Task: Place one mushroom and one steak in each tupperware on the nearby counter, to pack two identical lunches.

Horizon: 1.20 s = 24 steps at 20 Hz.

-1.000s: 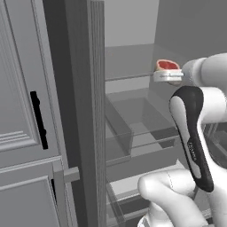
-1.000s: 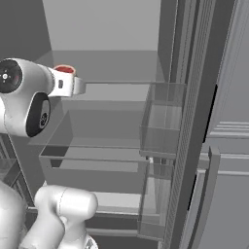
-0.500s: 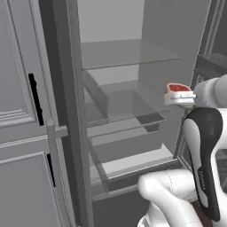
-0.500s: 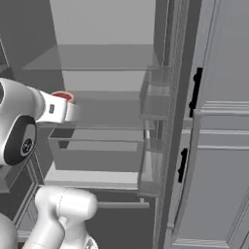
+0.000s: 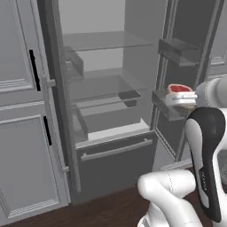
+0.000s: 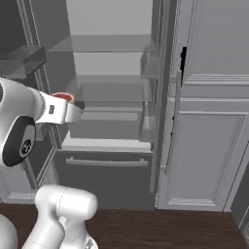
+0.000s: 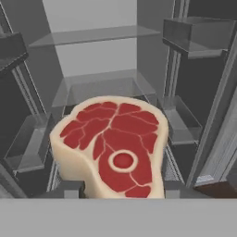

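With the steak clamped in its jaws, the robot has backed away from the open fridge, ready to carry it to the tupperware.

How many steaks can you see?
1. The steak sits between the gripper's fingers, in front of the open fridge. More may be hidden elsewhere.

Raw red steak, pale fat rim, flat in pincer.

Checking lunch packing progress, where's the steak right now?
The steak sits between the tool's fingers in the hand view, held out before the open fridge.
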Available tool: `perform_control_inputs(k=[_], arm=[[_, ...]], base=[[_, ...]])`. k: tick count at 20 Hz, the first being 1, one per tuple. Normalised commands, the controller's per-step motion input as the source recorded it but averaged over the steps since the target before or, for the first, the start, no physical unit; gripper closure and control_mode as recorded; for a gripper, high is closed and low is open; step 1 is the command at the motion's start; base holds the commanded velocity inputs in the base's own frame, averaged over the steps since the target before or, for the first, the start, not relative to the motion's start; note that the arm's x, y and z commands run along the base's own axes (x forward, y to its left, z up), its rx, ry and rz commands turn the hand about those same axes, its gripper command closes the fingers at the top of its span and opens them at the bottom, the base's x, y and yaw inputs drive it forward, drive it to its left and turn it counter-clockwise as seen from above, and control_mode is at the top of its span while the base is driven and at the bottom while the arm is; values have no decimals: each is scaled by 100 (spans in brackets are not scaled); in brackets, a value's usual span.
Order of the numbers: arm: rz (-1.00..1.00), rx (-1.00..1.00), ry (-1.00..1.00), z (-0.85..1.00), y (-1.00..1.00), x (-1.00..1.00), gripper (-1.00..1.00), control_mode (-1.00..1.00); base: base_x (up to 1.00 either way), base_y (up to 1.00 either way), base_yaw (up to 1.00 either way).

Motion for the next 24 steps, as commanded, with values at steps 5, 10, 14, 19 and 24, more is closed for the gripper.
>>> perform_control_inputs(k=[5, 10, 14, 19, 24], arm=[[0, 0, 0, 0, 0, 0, 100, 100], [0, 0, 0, 0, 0, 0, 100, 100], [0, 0, 0, 0, 0, 0, 100, 100], [0, 0, 0, 0, 0, 0, 100, 100], [0, 0, 0, 0, 0, 0, 100, 100]], base=[[-98, 71, 37], [-42, 82, 64], [44, 65, 59], [99, -14, 36], [100, 9, 30]])
